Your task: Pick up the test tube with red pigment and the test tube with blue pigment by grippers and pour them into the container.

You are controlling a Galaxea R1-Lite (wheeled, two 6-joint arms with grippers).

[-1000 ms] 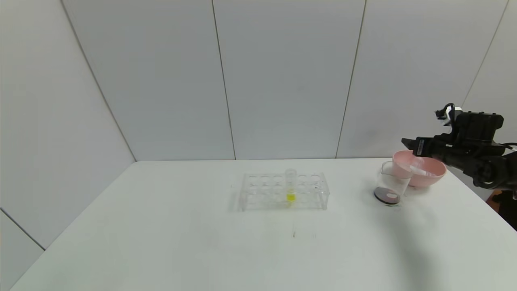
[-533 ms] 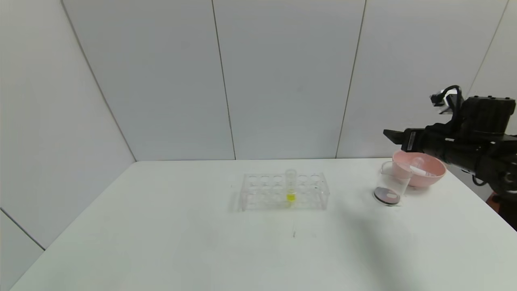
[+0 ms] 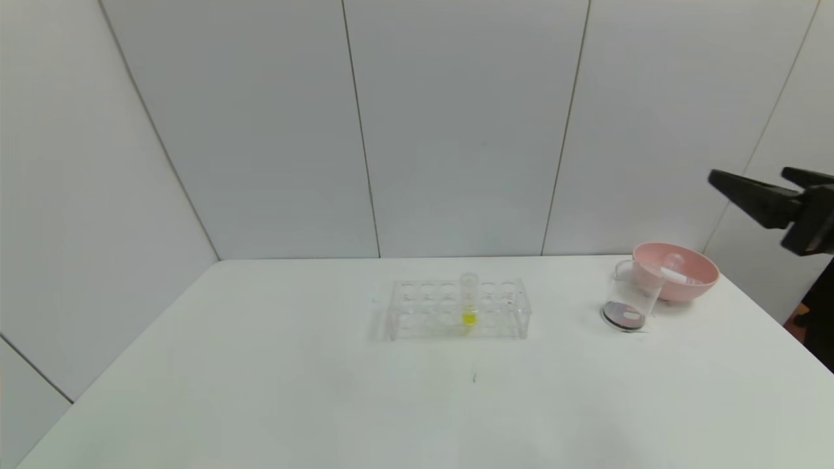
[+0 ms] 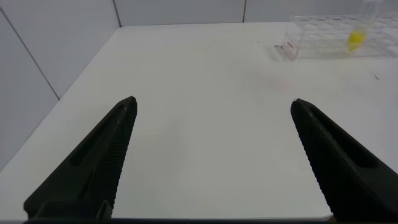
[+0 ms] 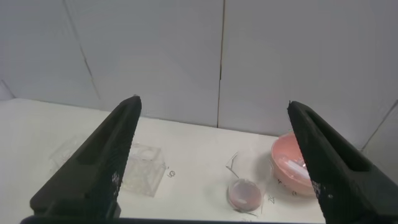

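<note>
The right pincer (image 3: 759, 184) hangs high at the counter's right edge, above and in front of the pink bowl (image 3: 676, 271), its fingers spread wide and holding nothing. The left pincer (image 4: 211, 155), out of the head camera's sight, hovers over the bare left end of the counter (image 3: 260, 391), also wide and empty.

The beaker (image 3: 631, 294) stands just in front of the bowl, a dark purplish pool at its bottom, which suggests both pigments are already in it. At least one clear tube (image 3: 672, 268) lies in the bowl; no red or blue tube can be made out anywhere, and whether a second lies there cannot be told.

The risk now looks slight: a low sweep of the right arm could clip the beaker and spill the mix, since it stands near that arm's side.

Counted: one rack (image 3: 456, 308), one yellow tube (image 3: 468, 300) upright in it, one beaker, one bowl, two pincers.
</note>
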